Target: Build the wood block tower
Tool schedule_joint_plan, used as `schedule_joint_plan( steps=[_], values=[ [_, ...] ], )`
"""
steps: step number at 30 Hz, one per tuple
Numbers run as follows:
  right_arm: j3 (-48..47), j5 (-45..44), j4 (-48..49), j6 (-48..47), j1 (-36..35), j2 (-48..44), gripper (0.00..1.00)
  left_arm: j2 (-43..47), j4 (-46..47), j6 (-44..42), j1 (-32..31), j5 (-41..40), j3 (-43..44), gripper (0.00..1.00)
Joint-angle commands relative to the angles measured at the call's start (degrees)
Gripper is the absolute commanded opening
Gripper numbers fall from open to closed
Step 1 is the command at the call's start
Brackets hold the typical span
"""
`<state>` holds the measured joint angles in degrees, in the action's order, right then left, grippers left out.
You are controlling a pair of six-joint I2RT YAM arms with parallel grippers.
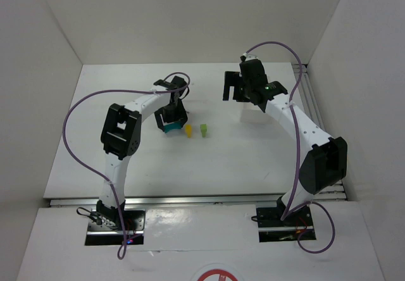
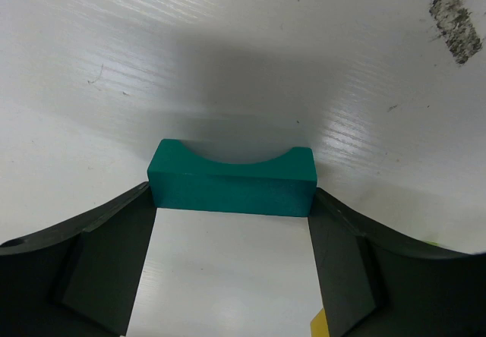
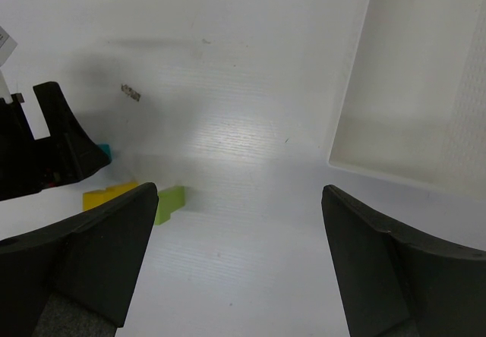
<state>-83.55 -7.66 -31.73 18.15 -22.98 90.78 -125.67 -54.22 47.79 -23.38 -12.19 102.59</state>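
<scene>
My left gripper [image 1: 170, 118] is shut on the teal arch [image 2: 231, 181], one finger on each end, with the curved cutout facing away from the camera. It holds the arch low over the table, just left of the yellow post [image 1: 188, 130]. The lime-green post [image 1: 204, 130] stands a little to the right of the yellow one, with a gap between them. Both posts show in the right wrist view, the yellow post [image 3: 106, 195] and the lime-green post [image 3: 171, 203]. My right gripper [image 3: 241, 200] is open and empty, held above the table right of the posts and behind them [image 1: 235, 91].
A white rectangular tray [image 3: 357, 86] lies at the upper right of the right wrist view. A dark scuff mark [image 2: 456, 26] is on the table surface beyond the arch. White walls enclose the table on the left, back and right.
</scene>
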Motion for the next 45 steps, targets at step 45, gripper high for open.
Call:
schedule_joint_plan(
  steps=[45],
  values=[
    [13.58, -1.83, 7.56, 3.47, 7.6, -14.05, 0.96, 10.36, -19.35, 5.91, -18.45, -8.64, 17.03, 0.74]
  ],
)
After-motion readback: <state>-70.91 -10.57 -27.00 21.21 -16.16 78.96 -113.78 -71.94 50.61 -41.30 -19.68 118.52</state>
